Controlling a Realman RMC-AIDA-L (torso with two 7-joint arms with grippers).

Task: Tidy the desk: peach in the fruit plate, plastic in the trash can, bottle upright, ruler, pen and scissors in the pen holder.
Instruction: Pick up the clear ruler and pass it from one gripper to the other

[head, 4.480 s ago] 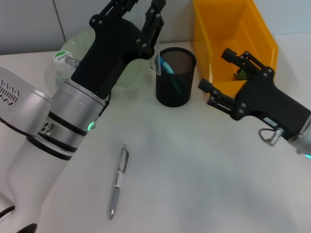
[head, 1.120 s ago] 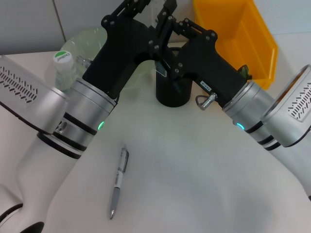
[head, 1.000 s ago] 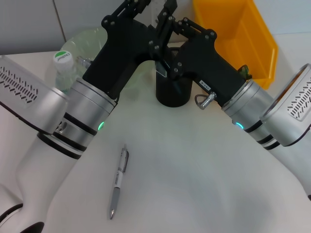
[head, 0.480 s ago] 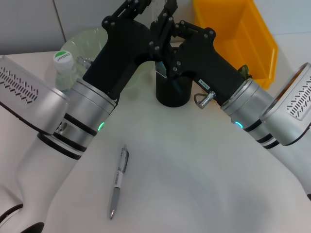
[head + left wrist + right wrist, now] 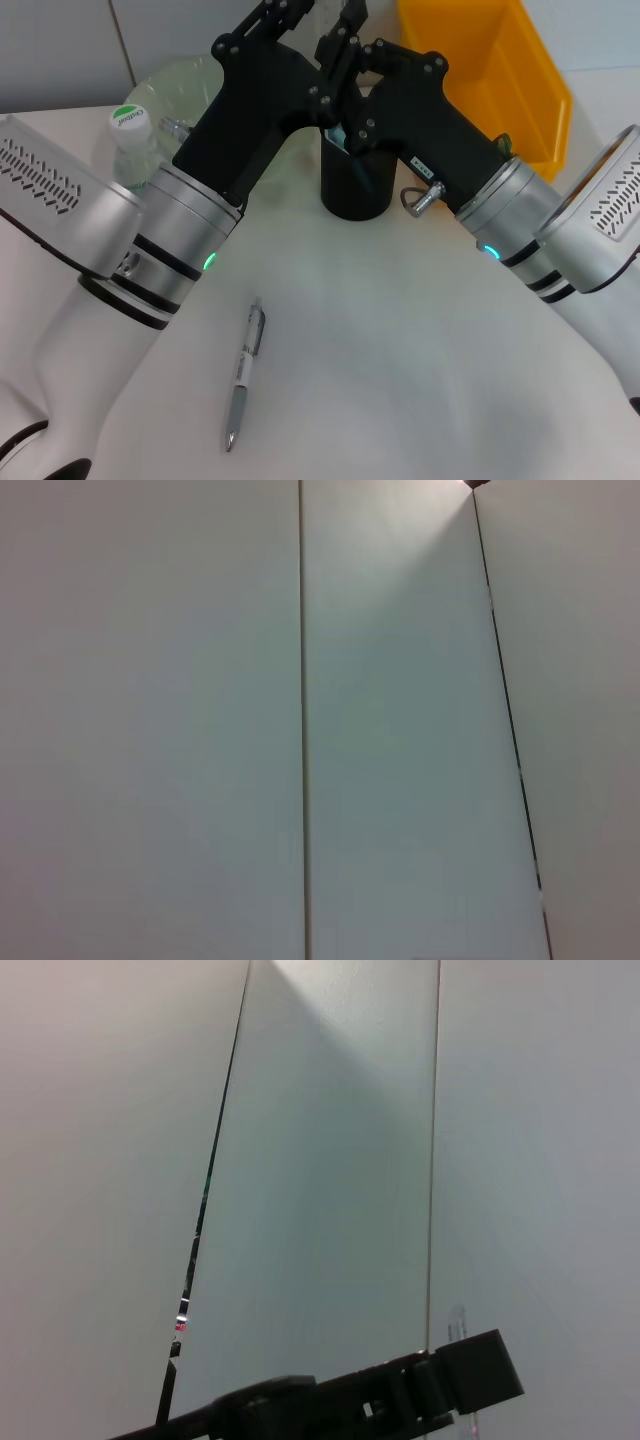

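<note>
- The pen [image 5: 243, 375] lies flat on the white table [image 5: 400, 380] at about 7 o'clock in the head view, nearest the robot, tip toward the robot, well apart from both arms.
- The black mesh pen holder [image 5: 355, 185] stands upright farther back, at about 12 o'clock, with a blue-handled item [image 5: 336, 133] showing at its rim; what exactly that item is cannot be told.
- The left gripper [image 5: 312, 20] reaches from 9 o'clock up over the pen holder's rim; its fingers run out of the top of the head view, so how wide they stand cannot be told, nor whether they carry anything.
- The right gripper [image 5: 345, 75] comes in from 3 o'clock and sits just over the pen holder's mouth, close against the left gripper; whether its fingers are spread or closed cannot be told.
- The clear bottle [image 5: 130, 135] with a green-and-white cap stands upright at about 10 o'clock, just beside the left arm.
- The pale green fruit plate [image 5: 175, 85] lies behind the bottle, partly hidden by the left arm.
- The yellow bin [image 5: 490, 75] sits at about 1 o'clock, behind the right arm.
- Both wrist views show only pale wall panels [image 5: 300, 730]; the right wrist view also catches a black bar [image 5: 340, 1400] of gripper structure.
</note>
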